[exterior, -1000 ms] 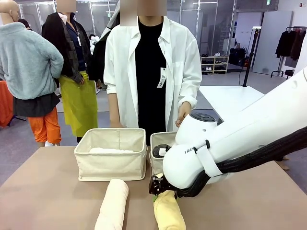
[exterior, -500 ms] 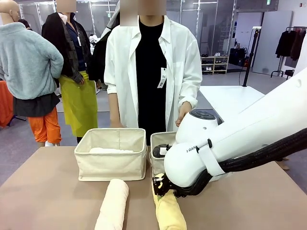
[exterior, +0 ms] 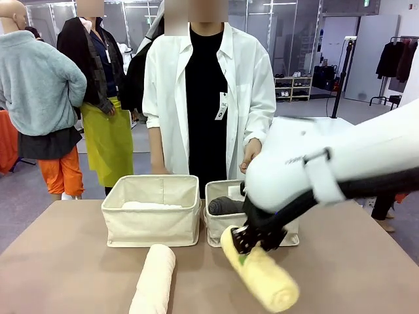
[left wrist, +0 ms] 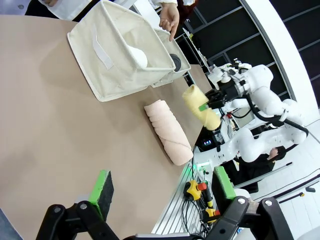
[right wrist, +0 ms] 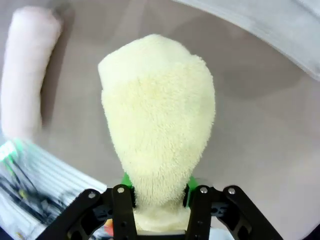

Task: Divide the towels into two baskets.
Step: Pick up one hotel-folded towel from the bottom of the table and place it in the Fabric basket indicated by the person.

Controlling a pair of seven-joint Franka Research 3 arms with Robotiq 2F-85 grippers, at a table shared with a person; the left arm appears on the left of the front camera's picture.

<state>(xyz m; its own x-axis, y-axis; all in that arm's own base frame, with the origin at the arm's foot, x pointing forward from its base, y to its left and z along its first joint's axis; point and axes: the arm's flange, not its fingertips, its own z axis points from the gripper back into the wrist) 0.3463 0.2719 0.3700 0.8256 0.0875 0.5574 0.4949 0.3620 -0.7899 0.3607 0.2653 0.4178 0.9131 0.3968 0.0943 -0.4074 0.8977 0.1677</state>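
Since a second ago we see the pale yellow towel (exterior: 258, 278) come up off the table (exterior: 65, 261); it now hangs in the air, tilted, with one end low and toward the camera in the front view. The right gripper (exterior: 252, 239) has its fingers clamped around the middle of that towel. In the right wrist view the green pads (right wrist: 127, 181) press into the terry on both sides, and the roll sticks out past them.

The cream towel (exterior: 154, 278) lies flat on the table, in front of the left basket (exterior: 150, 222), apart from the lifted one. The white towel (exterior: 150, 205) sits inside the left basket. The dark grey towel (exterior: 226, 206) sits in the right basket (exterior: 219, 232), which stands just beside the left one and is partly hidden by the right arm.

We see the left gripper (left wrist: 162, 187) with its fingers wide apart and nothing between them, over the near table edge and well away from the baskets. The person's hand (exterior: 250, 154) hangs above the right basket, touching nothing.
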